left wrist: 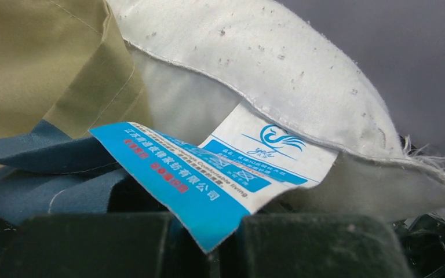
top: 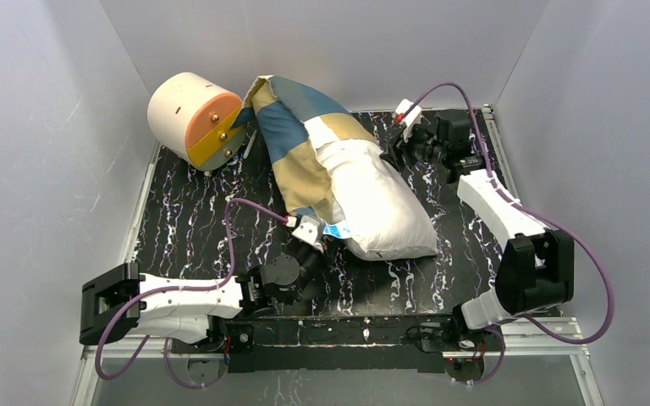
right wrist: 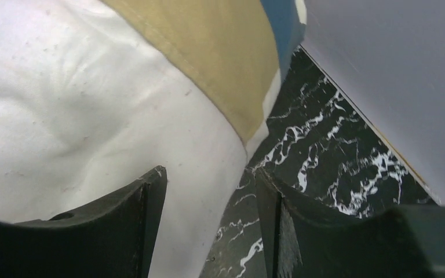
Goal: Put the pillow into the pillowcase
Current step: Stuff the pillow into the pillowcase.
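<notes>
The white pillow point(top: 381, 203) lies slanted across the middle of the table, its far half inside the blue, tan and cream pillowcase point(top: 292, 127). My left gripper point(top: 326, 243) is at the pillow's near left corner, shut on the pillow's blue-and-white label point(left wrist: 208, 168). The label's corner runs down between the dark fingers point(left wrist: 92, 243). In the left wrist view the pillow point(left wrist: 266, 58) bulges above, with pillowcase point(left wrist: 35, 58) folds on the left. My right gripper point(right wrist: 208, 174) stands open at the pillow's far right side, one finger over the pillow point(right wrist: 64, 116) and one over the table, just below the pillowcase point(right wrist: 208, 52) hem.
A cream cylinder with an orange end point(top: 195, 118) lies at the back left, touching the pillowcase's far end. The black marbled table point(top: 195, 220) is boxed in by grey walls on three sides. The right arm point(top: 508, 220) reaches along the right edge.
</notes>
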